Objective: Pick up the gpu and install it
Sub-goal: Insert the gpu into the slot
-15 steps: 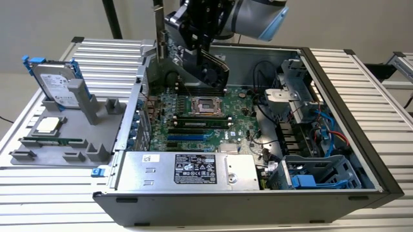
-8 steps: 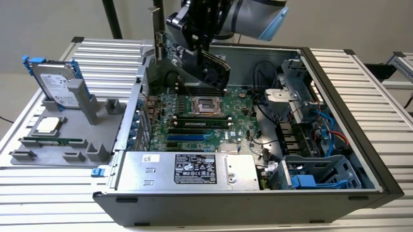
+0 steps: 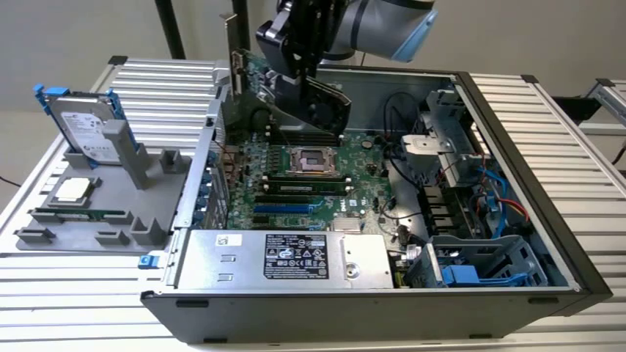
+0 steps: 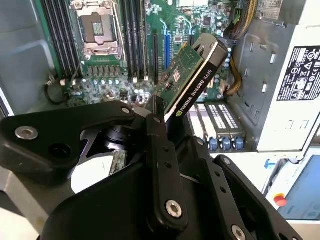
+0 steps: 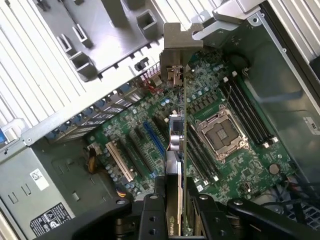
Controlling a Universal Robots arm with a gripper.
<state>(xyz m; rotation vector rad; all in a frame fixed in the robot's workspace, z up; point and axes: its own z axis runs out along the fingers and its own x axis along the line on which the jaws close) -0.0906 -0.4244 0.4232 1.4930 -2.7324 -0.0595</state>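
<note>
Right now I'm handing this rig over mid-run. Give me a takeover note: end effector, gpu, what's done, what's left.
End effector: shut on the gpu, clamping it by one edge.
Gpu: held in the air over the motherboard inside the open case. Its silver bracket points toward the case wall next to the gray holder.
Done: the pick-up. The card is off the holder and in the grip.
Left: the install. The card is clear of the board and not seated in any slot.
</note>
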